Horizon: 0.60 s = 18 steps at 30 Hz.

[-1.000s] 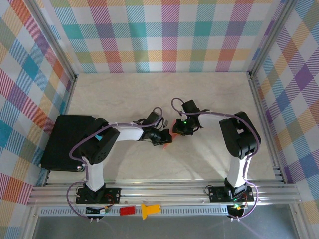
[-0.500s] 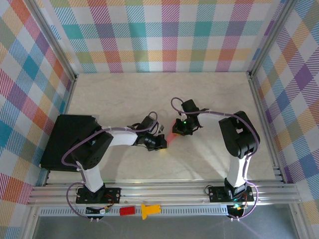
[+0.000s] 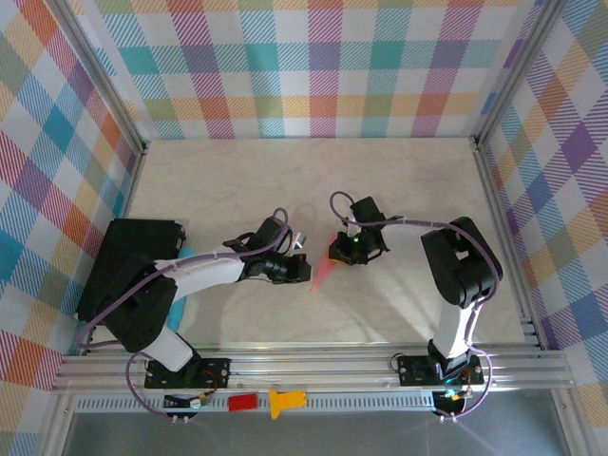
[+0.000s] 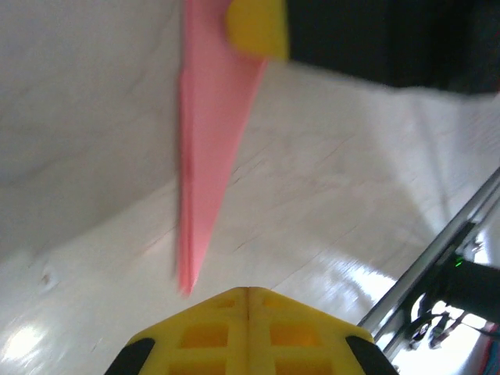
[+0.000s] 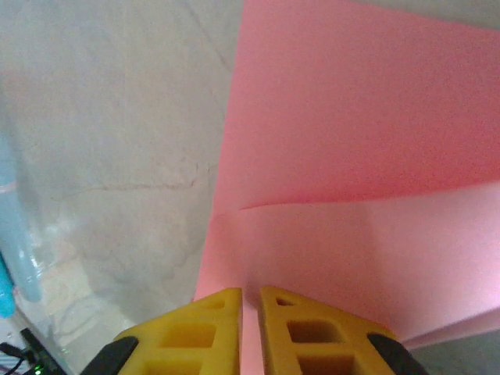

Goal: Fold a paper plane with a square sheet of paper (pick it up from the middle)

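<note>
The square sheet of paper is folded into a narrow pointed shape, the salmon-pink paper plane [image 3: 323, 274]. It lies on the table under my right gripper [image 3: 340, 256] with its tip pointing down-left. In the right wrist view the yellow fingers [image 5: 207, 316] stand almost together, with the pink paper [image 5: 351, 156] running into the thin gap at my right gripper [image 5: 250, 293]. My left gripper [image 3: 302, 273] sits just left of the tip, apart from it. In the left wrist view my left gripper [image 4: 247, 291] is shut on nothing and the pink point [image 4: 201, 156] lies on the table ahead.
A black pad [image 3: 128, 266] lies at the table's left edge, with a light blue object [image 3: 180, 255] beside it. A red block [image 3: 242, 402] and a yellow piece [image 3: 285, 401] rest on the front rail. Aluminium rails [image 3: 503, 218] and checked walls border the table.
My left gripper has drawn back to the left, away from the paper, and risen a little. More of the pink point now shows below my right gripper, which has barely moved.
</note>
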Motion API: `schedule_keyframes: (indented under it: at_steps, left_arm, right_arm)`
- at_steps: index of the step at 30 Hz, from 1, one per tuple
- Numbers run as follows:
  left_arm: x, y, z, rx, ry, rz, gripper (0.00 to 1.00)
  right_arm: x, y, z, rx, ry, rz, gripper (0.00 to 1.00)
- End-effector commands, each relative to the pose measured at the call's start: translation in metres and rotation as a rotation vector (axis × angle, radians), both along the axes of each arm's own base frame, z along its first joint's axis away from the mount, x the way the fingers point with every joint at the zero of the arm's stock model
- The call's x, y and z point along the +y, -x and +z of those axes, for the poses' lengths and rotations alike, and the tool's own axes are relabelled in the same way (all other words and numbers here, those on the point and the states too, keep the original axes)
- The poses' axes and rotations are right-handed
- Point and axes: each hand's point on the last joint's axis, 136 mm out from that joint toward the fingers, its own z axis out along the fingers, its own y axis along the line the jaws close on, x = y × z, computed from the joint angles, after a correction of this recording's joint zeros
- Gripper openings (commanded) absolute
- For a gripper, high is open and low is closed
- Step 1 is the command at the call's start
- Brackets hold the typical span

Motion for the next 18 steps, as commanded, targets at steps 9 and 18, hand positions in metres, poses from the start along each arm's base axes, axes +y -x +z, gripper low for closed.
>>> schedule_keyframes:
  at_steps: [9, 18]
  left_arm:
    - [-0.032, -0.038, -0.036, 0.093, 0.018, 0.085, 0.0]
    - [-0.013, -0.018, -0.076, 0.206, -0.096, 0.096, 0.0]
  right_arm:
    - [0.008, 0.003, 0.015, -0.006, -0.064, 0.004, 0.15]
    - [0.0, -0.016, 0.03, -0.091, -0.013, -0.016, 0.14]
